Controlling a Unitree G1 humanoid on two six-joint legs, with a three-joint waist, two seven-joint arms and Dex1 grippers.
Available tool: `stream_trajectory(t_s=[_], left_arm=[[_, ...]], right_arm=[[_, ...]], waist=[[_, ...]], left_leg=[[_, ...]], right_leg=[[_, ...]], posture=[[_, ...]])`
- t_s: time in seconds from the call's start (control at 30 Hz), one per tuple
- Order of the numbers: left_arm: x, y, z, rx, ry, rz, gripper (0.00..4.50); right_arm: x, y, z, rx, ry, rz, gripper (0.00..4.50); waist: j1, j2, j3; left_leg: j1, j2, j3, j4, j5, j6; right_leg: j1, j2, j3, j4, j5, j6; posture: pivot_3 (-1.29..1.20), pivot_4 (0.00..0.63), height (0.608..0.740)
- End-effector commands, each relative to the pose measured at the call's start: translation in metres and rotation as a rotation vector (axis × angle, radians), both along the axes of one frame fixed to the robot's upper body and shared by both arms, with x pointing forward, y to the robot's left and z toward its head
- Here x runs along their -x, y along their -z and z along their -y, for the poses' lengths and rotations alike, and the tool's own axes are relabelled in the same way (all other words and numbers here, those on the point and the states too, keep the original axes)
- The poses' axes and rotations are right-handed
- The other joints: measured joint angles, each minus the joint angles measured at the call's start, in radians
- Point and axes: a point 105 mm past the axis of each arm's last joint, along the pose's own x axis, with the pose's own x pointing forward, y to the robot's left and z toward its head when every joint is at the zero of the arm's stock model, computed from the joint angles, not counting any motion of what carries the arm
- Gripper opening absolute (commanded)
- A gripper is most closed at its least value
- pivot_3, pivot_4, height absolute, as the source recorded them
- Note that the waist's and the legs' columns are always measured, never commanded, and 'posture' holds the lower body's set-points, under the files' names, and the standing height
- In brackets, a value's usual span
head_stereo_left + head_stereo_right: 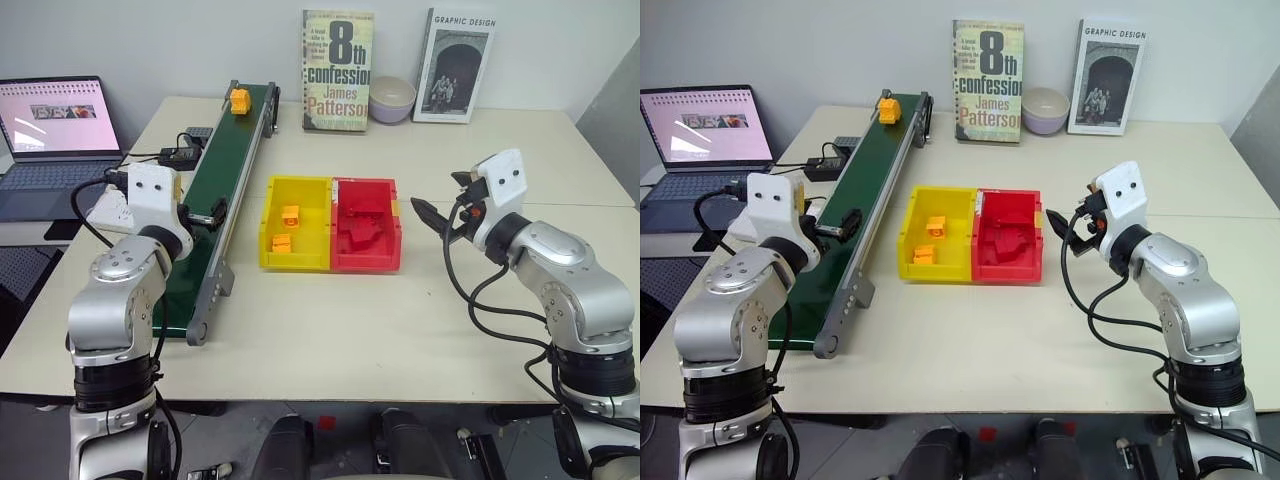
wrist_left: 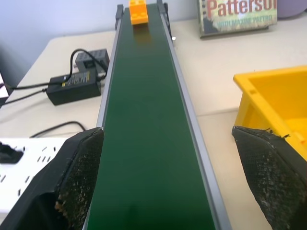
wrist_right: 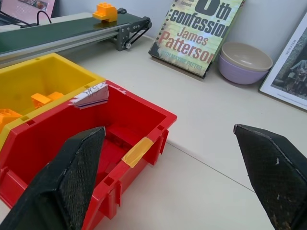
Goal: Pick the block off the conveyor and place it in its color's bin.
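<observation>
— Orange-yellow plastic is seen at the far end of the conveyor (image 1: 222, 183): the block (image 1: 240, 100) sits on the dark-green belt there, close to the grey end bracket. Where is the left gripper (image 2: 168, 177) placed?

— It is held above the near half of the belt, level and aimed along it toward the block, well apart from it. Its two black fingers (image 2: 79, 172) are spread wide, one to each side of the belt, and nothing is held between them.

— And the right gripper (image 3: 177, 177)?

— It is held beside the red bin (image 1: 367, 224), on the side away from the conveyor, and is pointed across it. Its jaws are also wide apart and empty.

— Where is the yellow bin (image 1: 297, 223) found?

— On the table (image 1: 420, 300), just beside the conveyor, joined to the red bin along one wall. Two small orange pieces (image 1: 286, 228) are seen inside it, and red pieces lie in the red one.

— What stands behind?

— A James Patterson paperback (image 1: 337, 70), a lavender bowl (image 1: 392, 98) and a Graphic Design book (image 1: 456, 65) are propped by the wall. A laptop (image 1: 55, 135) is open past the table's left edge, and a black power adapter (image 2: 74, 87) lies beside the belt.
</observation>
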Motion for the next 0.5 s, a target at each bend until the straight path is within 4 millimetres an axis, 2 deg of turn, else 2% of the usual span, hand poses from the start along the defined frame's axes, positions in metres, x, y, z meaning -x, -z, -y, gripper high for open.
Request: stream_trajectory(t_s=[0.03, 0.2, 0.27, 0.37, 0.5], left_arm=[[0.006, -0.017, 0.001, -0.020, 0.006, 0.059, 4.44], [0.015, -0.021, -0.008, -0.015, -0.030, 0.072, 4.44], [0.020, -0.024, -0.015, 0.036, -0.076, 0.111, 4.44], [0.022, -0.021, -0.016, 0.061, -0.111, 0.128, 4.44], [0.021, -0.013, -0.013, 0.078, -0.118, 0.119, 4.44]], right_arm=[[0.001, -0.017, 0.002, -0.015, 0.000, 0.057, 4.50], [0.002, -0.025, -0.003, -0.032, -0.045, 0.072, 4.50], [0.010, -0.039, -0.024, -0.073, -0.198, 0.092, 4.50], [0.022, -0.047, -0.048, -0.075, -0.404, 0.085, 4.50], [0.033, -0.050, -0.064, -0.059, -0.577, 0.069, 4.50]], waist=[[0.000, 0.000, 0.000], [0.000, 0.000, 0.000], [-0.003, 0.000, 0.000], [-0.003, 0.000, 0.000], [0.000, 0.000, 0.000]], left_leg=[[0.000, 0.000, 0.000, 0.000, 0.000, 0.000], [0.000, 0.000, 0.001, 0.000, 0.000, 0.000], [0.000, 0.000, 0.001, 0.000, 0.000, 0.000], [0.000, 0.001, 0.000, 0.000, 0.000, 0.000], [0.001, 0.001, -0.001, 0.000, 0.000, 0.000]], right_leg=[[0.000, 0.000, 0.000, 0.000, 0.000, 0.000], [0.000, 0.000, 0.000, 0.000, 0.000, 0.000], [0.000, 0.000, 0.000, 0.000, 0.000, 0.000], [0.000, 0.000, 0.000, 0.000, 0.000, 0.000], [0.001, 0.000, -0.001, 0.000, 0.000, 0.000]], posture=[[0.00, 0.150, 0.740], [0.00, 0.150, 0.740], [0.00, 0.150, 0.740], [0.00, 0.150, 0.740], [0.00, 0.150, 0.740]])
